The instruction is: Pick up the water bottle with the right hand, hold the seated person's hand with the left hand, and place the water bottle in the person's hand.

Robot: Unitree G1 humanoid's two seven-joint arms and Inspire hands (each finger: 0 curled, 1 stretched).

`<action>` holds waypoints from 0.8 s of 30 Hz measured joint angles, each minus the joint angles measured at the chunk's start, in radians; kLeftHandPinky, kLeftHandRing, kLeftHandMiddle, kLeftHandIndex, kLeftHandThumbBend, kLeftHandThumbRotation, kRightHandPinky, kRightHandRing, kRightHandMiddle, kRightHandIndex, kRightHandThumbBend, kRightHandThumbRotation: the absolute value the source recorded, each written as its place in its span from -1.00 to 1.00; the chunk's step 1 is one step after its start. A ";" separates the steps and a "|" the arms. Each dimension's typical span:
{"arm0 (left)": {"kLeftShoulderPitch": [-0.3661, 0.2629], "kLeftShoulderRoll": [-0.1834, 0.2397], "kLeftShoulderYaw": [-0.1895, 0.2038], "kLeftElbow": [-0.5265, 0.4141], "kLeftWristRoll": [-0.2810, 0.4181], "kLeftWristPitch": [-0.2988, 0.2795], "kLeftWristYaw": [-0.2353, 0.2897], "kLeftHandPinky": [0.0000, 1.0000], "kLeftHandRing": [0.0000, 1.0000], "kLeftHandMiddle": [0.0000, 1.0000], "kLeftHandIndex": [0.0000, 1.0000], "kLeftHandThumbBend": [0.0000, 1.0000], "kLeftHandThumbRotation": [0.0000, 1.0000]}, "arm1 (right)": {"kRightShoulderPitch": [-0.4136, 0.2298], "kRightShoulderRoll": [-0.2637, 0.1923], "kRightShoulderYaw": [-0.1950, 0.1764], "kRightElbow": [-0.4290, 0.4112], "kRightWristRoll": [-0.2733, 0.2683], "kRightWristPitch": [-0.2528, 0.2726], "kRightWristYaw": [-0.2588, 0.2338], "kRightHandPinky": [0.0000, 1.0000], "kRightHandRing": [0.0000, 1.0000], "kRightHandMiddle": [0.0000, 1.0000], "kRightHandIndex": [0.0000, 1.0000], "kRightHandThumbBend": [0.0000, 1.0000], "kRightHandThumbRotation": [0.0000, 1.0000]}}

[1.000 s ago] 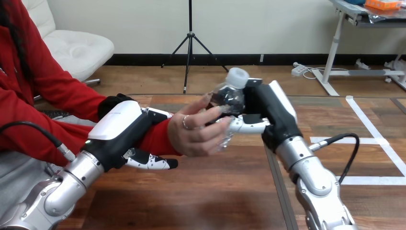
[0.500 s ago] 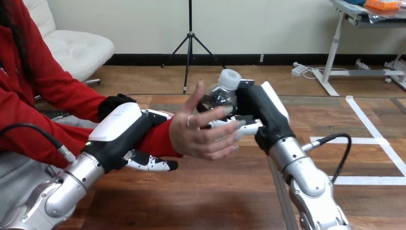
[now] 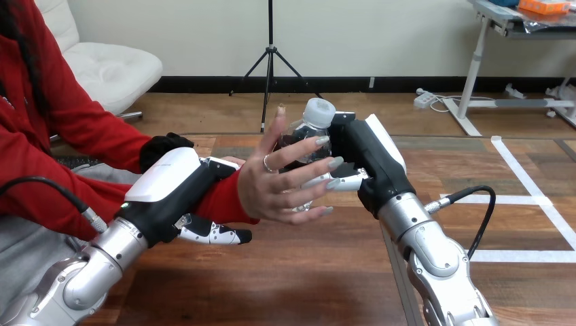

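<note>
Gripping clear plastic water bottle (image 3: 301, 130), right hand (image 3: 370, 159), round white cap (image 3: 317, 111)

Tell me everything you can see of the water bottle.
The bottle is clear plastic with a white cap, nearly upright, cap leaning right, above the table. The right hand grips it from the right, fingers curled round its body. The person's hand spreads across its front, hiding its lower half; contact there cannot be told.

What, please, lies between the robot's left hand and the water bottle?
In the head view, the person's hand lies between the left hand and the water bottle, open and spread across the bottle held by the right hand.
</note>
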 measured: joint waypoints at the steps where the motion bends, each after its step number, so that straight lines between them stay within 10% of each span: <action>1: 0.000 0.000 0.000 0.000 -0.001 0.000 -0.001 -0.35 -0.23 -0.07 -0.06 0.40 -0.92 | 0.000 0.000 0.000 -0.002 0.000 0.002 0.000 -0.50 -0.40 -0.22 -0.18 0.67 -1.00; 24: 0.000 -0.006 0.006 -0.007 -0.004 0.007 0.001 -0.37 -0.23 -0.08 -0.06 0.39 -0.94 | 0.000 0.003 0.023 -0.078 -0.024 0.080 -0.025 -0.51 -0.39 -0.21 -0.19 0.67 -1.00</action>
